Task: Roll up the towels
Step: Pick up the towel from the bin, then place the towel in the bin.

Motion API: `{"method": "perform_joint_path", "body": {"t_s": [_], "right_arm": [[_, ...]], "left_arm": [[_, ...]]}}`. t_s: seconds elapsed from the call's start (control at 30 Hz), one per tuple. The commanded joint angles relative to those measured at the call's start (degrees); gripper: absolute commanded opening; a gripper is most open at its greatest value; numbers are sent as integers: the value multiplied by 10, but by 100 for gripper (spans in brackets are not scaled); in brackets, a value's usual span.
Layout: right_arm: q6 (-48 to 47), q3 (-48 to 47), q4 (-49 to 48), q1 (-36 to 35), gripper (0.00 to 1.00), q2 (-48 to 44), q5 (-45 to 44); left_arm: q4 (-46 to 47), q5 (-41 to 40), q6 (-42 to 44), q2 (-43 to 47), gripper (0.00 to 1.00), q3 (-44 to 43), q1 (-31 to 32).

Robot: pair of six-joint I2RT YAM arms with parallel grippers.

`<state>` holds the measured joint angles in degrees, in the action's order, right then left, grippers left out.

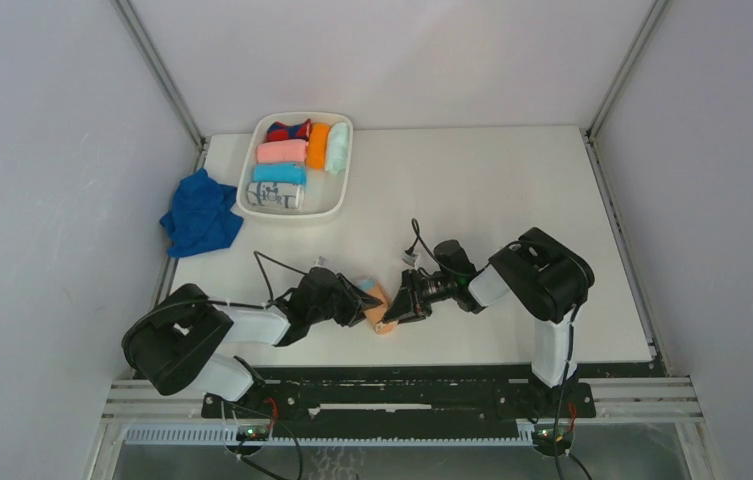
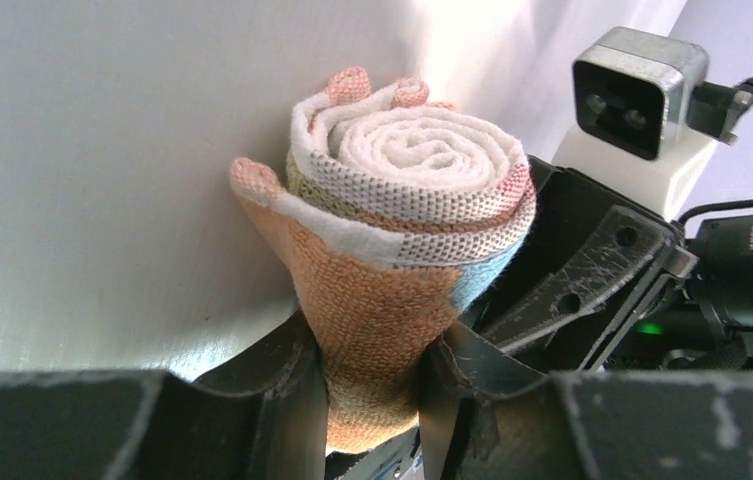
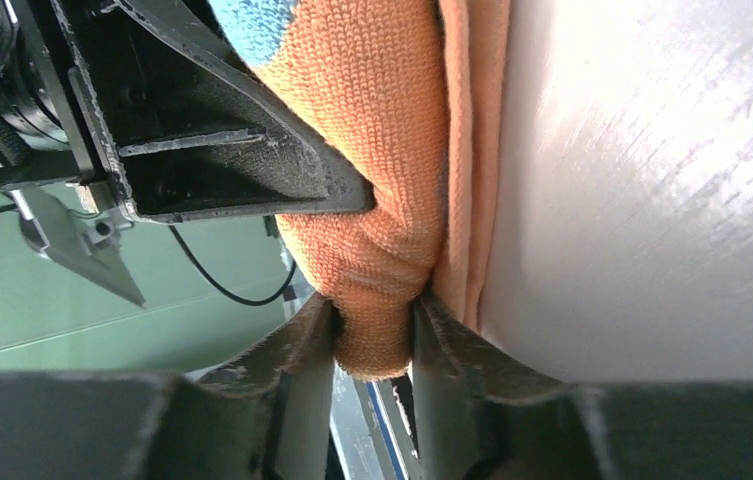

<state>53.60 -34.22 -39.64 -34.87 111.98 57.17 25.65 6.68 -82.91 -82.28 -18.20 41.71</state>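
Overhead, we see both arms meet at the peach towel near the front of the table; the blue towel lies crumpled at the left edge. Left wrist: our left gripper pinches the rolled peach towel, likely to keep it wound. Right wrist: our right gripper clamps its other end.

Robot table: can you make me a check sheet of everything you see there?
Surface: white table, no spills seen.
Job's things: rolled peach-orange terry towel, gripped by both arms; crumpled royal-blue terry towel, unrolled at the table's left edge.
Also the job's: white plastic tray holding coloured rolled cloths.
Grippers: left gripper and right gripper both pinch the peach-orange towel.
Cables: thin black cables loop off both wrists.
Surroundings: plain grey walls with metal corner posts.
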Motion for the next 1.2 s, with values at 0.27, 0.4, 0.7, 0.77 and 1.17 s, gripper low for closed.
{"method": "perform_joint_path", "body": {"t_s": [0.27, 0.4, 0.7, 0.77, 1.17], "right_arm": [[-221, -23, 328, 20, 53, -246, -148], [-271, -30, 408, 48, 56, -325, -195], [-348, -31, 507, 80, 60, -453, -319], [-358, -31, 515, 82, 60, -467, -333], [-371, -31, 505, 85, 61, -485, -375]], "left_arm": [[-246, 1, 213, 66, 18, -113, -66], [-312, 37, 300, 80, 18, -174, -113], [-506, 127, 488, 52, 19, -411, -263], [-546, 148, 523, 24, 19, -480, -296], [-701, 269, 619, -327, 21, -934, -377]]}}
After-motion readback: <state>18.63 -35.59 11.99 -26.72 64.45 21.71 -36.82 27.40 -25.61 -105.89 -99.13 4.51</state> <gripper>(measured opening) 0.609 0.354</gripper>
